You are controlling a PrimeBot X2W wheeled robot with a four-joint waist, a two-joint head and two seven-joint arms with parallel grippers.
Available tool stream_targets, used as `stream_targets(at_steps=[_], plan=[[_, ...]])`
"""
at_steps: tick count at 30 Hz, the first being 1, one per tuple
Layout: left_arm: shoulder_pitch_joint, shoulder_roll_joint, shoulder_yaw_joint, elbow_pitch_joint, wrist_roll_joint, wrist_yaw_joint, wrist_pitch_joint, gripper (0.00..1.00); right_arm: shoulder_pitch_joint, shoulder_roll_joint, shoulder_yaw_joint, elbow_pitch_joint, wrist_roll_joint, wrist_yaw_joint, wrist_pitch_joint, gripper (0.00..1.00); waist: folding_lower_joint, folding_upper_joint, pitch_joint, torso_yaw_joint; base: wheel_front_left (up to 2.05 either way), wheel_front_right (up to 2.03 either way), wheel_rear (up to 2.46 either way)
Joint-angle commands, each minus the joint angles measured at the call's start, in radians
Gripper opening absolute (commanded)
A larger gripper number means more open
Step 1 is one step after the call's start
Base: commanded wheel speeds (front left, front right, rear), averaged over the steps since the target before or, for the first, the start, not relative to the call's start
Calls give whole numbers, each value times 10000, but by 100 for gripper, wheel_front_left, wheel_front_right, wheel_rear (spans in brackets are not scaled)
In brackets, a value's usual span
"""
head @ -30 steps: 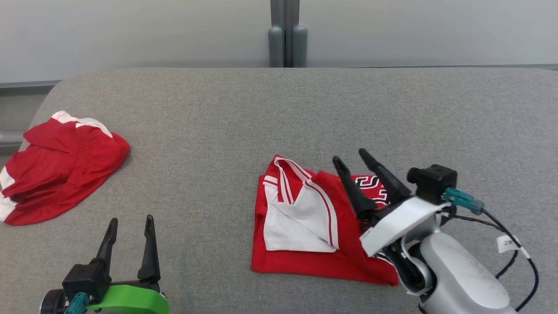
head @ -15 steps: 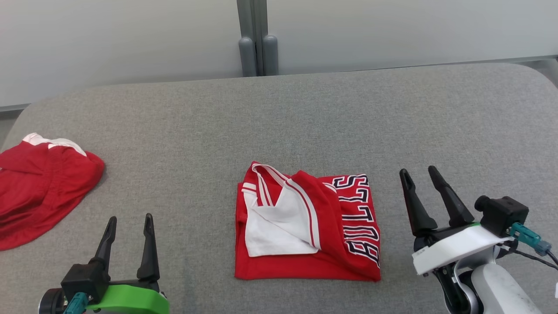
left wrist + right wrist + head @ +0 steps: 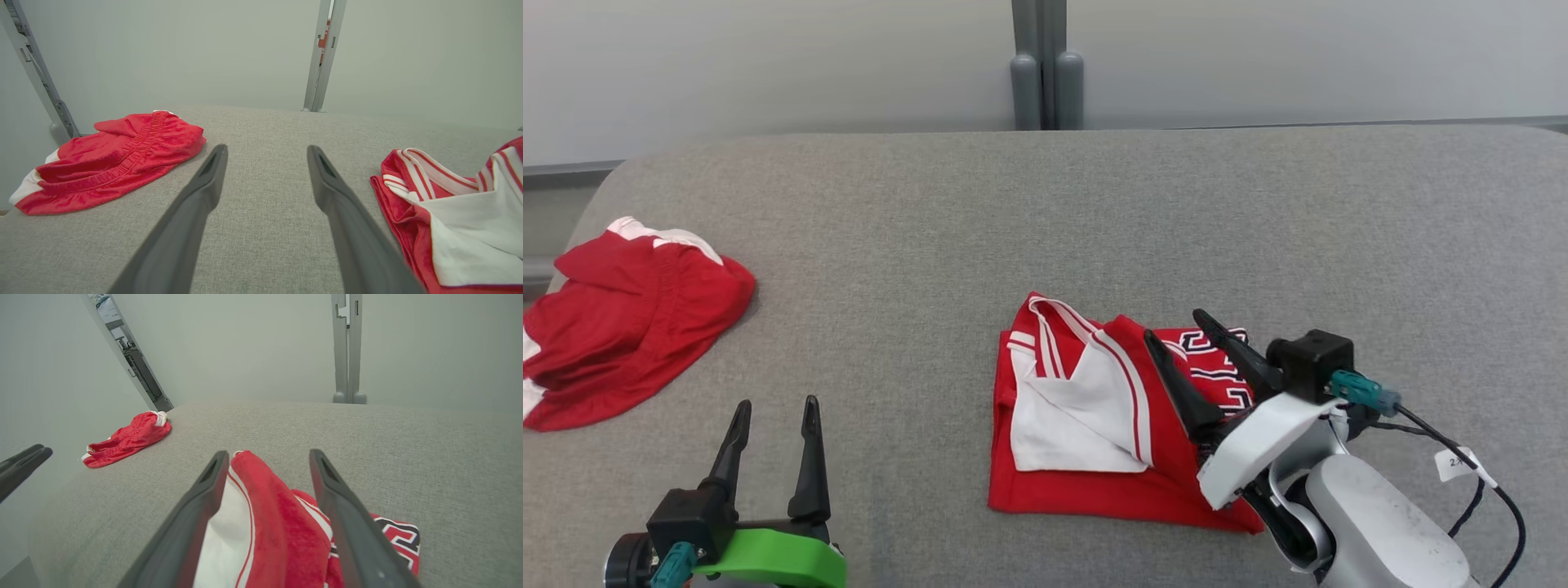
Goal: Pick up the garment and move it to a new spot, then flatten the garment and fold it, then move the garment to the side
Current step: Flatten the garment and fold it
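Note:
The garment (image 3: 1086,425) is a red jersey with white trim and black lettering, lying folded on the grey table, right of centre. My right gripper (image 3: 1174,325) hangs over its right part, jaws open, a red fold showing between the fingers (image 3: 268,452) without being pinched. My left gripper (image 3: 776,404) stands open near the front left, over bare cloth and well apart from the garment (image 3: 461,228). Between the left gripper's fingers (image 3: 267,148) there is nothing.
A second red piece, shorts (image 3: 629,327) with white edging, lies crumpled at the table's far left edge. The grey padded table (image 3: 1045,212) has rounded corners. A grey post (image 3: 1045,73) stands behind it against the pale wall.
The head camera has swung. My right gripper, which stood just right of the garment half a second ago, is now back over its right part. The garment and the left gripper stay put.

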Motion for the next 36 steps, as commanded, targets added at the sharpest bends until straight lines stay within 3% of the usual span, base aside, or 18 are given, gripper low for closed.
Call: stream_targets(at_steps=[1, 6, 7, 8, 13, 26, 27, 28, 29, 32, 36], plan=[[-172, 16, -44, 9, -7, -28, -3, 100, -251, -15, 162, 290, 2, -5, -23, 100, 0, 0, 57, 304, 0, 0, 0], [-208, 16, -109, 12, -116, 24, -3, 100, -938, 42, 627, 1548, 253, -5, -137, 100, 0, 0, 156, 651, 0, 0, 0], [-213, 16, -122, 18, -138, 35, -3, 100, -1038, 77, 714, 1743, 316, -5, -179, 57, 0, 0, 171, 703, 0, 0, 0], [-209, 16, -108, 20, -156, 59, -3, 100, -1153, 95, 849, 1953, 374, -5, -213, 0, 0, 0, 180, 742, 0, 0, 0], [-199, 15, -98, 29, -201, 93, -3, 100, -1481, 144, 1469, 2471, 778, -5, -648, 0, 0, 0, 187, 830, 0, 0, 0], [-139, 15, -172, 46, -236, 110, -3, 100, -710, 410, 4098, 1336, 1257, -5, -1114, 0, 0, 0, 105, 592, 0, 0, 0], [-165, 15, -200, 63, -235, 106, -3, 100, -713, 435, 4284, 1353, 1280, -5, -1130, 35, 0, 0, 114, 600, 0, 0, 0], [-186, 15, -216, 77, -234, 102, -3, 100, -705, 444, 4405, 1363, 1357, -5, -1141, 91, 0, 0, 121, 606, 0, 0, 0], [-209, 15, -217, 86, -234, 98, -3, 100, -692, 461, 4468, 1375, 1470, -5, -1152, 100, 0, 0, 125, 602, 0, 0, 0], [-190, 15, -184, 103, -224, 92, -3, 100, -763, 446, 4378, 1238, 1546, -5, -1141, 100, 0, 0, 103, 551, 0, 0, 0], [11, 15, -100, 104, -164, 92, -3, 100, -493, 285, 3371, 664, 1326, -5, -1139, 100, 0, 0, -6, 359, 0, 0, 0]])
